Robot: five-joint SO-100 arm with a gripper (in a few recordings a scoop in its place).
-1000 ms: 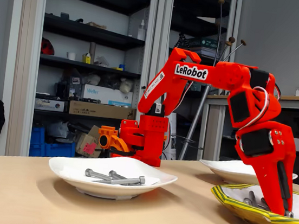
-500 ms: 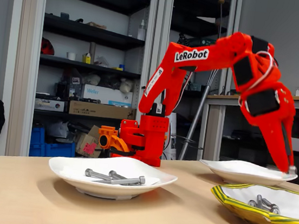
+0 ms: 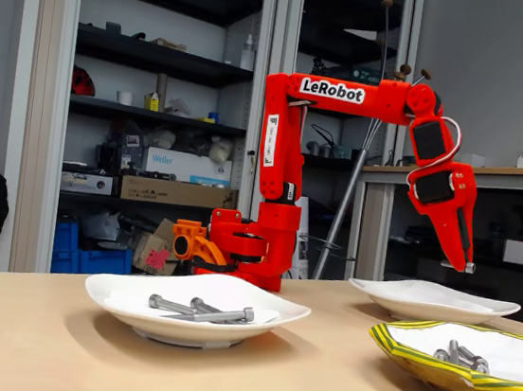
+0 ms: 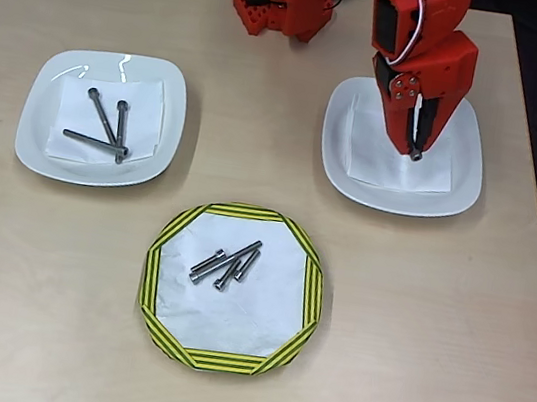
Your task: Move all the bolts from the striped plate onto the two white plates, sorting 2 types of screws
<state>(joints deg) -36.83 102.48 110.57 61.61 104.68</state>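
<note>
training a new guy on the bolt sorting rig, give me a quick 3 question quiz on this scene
1. True or false: the pincer hangs above the striped plate.
2. How many long bolts lie on the left white plate in the overhead view?
3. What does the pincer carry? A) a long bolt B) a short bolt C) nothing

Key
1. False: it hangs above the right white plate.
2. Three.
3. B
</note>
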